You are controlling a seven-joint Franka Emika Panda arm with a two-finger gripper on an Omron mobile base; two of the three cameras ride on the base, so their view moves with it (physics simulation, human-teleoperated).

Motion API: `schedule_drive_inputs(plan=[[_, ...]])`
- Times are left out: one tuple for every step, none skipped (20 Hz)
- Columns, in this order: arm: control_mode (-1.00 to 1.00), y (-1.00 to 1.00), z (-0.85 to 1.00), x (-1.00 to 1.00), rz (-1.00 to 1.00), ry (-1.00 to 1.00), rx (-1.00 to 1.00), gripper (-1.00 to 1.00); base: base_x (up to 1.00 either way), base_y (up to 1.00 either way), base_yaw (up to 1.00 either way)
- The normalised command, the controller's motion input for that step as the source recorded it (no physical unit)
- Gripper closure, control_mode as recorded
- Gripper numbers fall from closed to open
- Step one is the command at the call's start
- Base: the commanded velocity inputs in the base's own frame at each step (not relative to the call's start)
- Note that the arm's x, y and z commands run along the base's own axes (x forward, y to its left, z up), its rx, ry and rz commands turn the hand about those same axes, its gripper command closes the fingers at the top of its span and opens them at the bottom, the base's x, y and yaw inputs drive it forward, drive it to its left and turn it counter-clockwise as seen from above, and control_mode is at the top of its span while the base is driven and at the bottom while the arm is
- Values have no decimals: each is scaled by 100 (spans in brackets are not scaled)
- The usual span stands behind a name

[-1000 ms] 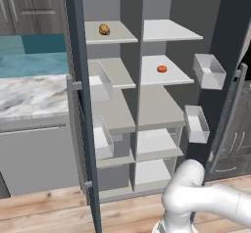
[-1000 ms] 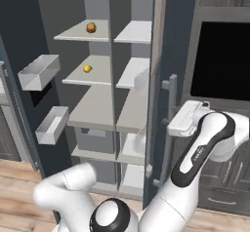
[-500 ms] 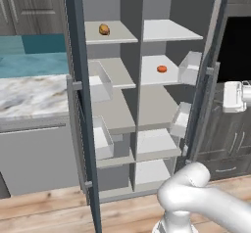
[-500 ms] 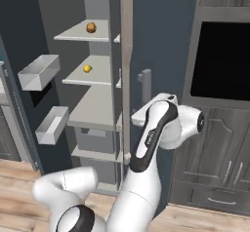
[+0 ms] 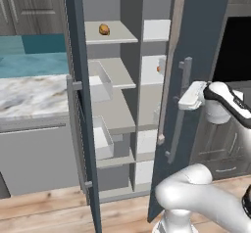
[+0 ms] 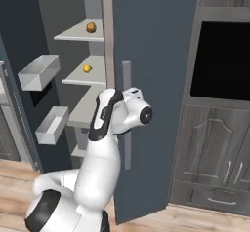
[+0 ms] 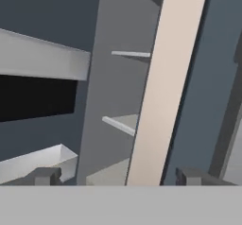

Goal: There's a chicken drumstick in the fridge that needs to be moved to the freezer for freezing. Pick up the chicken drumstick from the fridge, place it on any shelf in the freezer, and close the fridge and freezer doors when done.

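On freezer top shelf (image 5: 110, 35): chicken drumstick (image 5: 104, 29), likely light, firm, greasy; best gripped mid-body. Fingers (image 7: 118, 176) spread wide, empty.

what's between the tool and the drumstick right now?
The half-closed fridge door. In the left base view the tool is outside by its handle; the drumstick sits on the freezer's top shelf, past the door's pale edge.

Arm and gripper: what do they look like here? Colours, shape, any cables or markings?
The arm is glossy white with rounded, tube-like links and dark bands at the joints; one joint cap is a white disc ringed in black. The base shows a black rounded section. The gripper has a white boxy body and small dark finger tips. No cables are visible, but there is small lettering on the dark band of an arm link.
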Motion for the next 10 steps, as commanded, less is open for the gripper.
schedule_drive_inputs(plan=[[-100,96,0,84,-14,0,0,-100,0,0,0],[-100,81,0,86,-13,0,0,-100,0,0,0],[-100,69,0,87,-12,0,0,-100,0,0,0],[-100,56,0,94,-10,0,0,-100,0,0,0],[-100,36,0,98,-7,0,0,-100,0,0,0],[-100,25,0,100,-5,0,1,-100,0,0,0],[-100,13,0,100,-3,0,1,-100,0,0,0],[-100,0,0,100,0,0,3,-100,0,0,0],[-100,0,0,100,0,0,7,-100,0,0,0],[-100,-8,0,100,0,0,10,-100,0,0,0]])
